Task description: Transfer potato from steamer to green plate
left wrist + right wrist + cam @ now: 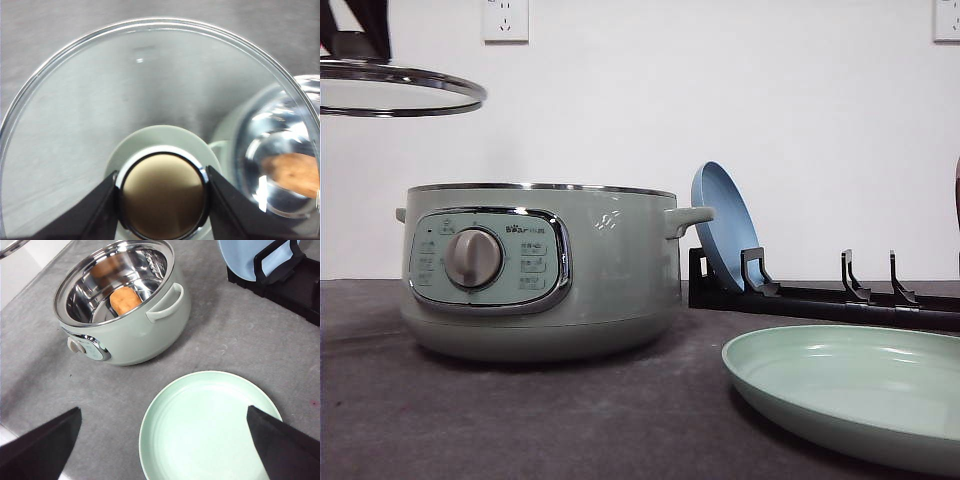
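The large round sage-green steamer (540, 270) stands open on the grey desk (520, 420). Its round glass lid (400, 88) hangs in the air above and to the left of it. The left gripper (163, 200) is clamped on the lid's metal-capped knob (163, 197).

The orange-brown oblong potato (125, 299) lies on the floor of the steamer's shiny steel bowl. In the right wrist view its long axis runs roughly toward the side handle (167, 302).

The right gripper (165, 440) is spread wide and holds nothing, hovering over the pale mint-green round plate (210, 425). That plate sits bare on the desk just beside the steamer.

The potato lies beyond the plate from this gripper and down inside the pot. The free right arm is judged the one to reach it, going over the rim.

A blue plate (722, 222) leans in a black rack (820, 295) behind.
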`<state>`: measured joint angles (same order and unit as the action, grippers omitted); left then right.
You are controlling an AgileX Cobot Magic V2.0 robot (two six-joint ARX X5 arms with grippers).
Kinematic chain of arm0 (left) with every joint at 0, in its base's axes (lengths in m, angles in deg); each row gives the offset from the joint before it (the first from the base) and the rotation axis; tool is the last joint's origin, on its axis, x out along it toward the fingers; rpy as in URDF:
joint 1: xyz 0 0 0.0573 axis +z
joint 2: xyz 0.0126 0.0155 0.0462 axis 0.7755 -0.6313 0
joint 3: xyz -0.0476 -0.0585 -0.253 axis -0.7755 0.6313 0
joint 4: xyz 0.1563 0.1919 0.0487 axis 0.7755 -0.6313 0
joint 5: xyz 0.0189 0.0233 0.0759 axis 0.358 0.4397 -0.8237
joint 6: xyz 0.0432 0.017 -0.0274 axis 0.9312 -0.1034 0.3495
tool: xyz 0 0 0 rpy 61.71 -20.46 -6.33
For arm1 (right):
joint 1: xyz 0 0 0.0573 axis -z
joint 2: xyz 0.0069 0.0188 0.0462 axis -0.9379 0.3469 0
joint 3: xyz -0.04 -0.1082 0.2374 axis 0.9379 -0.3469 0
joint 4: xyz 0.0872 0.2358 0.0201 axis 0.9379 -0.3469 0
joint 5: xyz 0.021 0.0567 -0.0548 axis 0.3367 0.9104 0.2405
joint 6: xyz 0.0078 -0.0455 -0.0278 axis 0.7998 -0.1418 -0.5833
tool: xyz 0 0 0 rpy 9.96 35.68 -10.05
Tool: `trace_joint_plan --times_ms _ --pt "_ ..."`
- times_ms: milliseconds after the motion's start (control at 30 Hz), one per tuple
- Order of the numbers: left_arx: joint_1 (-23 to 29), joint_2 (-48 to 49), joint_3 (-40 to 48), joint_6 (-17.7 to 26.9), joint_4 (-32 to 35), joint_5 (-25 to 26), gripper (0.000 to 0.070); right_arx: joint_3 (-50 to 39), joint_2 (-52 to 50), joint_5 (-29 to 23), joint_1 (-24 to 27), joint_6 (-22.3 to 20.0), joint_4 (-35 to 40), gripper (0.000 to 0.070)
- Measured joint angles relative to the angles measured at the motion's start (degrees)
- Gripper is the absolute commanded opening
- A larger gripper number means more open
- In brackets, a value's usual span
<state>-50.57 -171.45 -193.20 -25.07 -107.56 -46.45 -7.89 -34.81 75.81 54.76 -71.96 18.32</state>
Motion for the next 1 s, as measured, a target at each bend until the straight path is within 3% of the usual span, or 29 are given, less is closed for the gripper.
trace_joint_plan --times_ms 233,400,700,1000 --pt "1.6 0.0 0.0 0.0 -0.1 -0.1 0.0009 0.3 1.5 2.7 -0.5 2.1 4.9 0.0671" --pt "1.6 0.0 0.0 0.0 -0.1 0.0 0.0009 5.4 10.8 4.6 -2.9 2.6 6.0 0.0671" --pt "1.6 0.0 0.0 0.0 -0.1 0.0 0.0009 21.5 35.6 5.1 -11.3 -0.9 6.0 0.0671" --pt "1.6 0.0 0.0 -0.2 0.3 0.0 0.0009 45.7 61.7 4.8 -17.4 -6.5 1.2 0.0671"
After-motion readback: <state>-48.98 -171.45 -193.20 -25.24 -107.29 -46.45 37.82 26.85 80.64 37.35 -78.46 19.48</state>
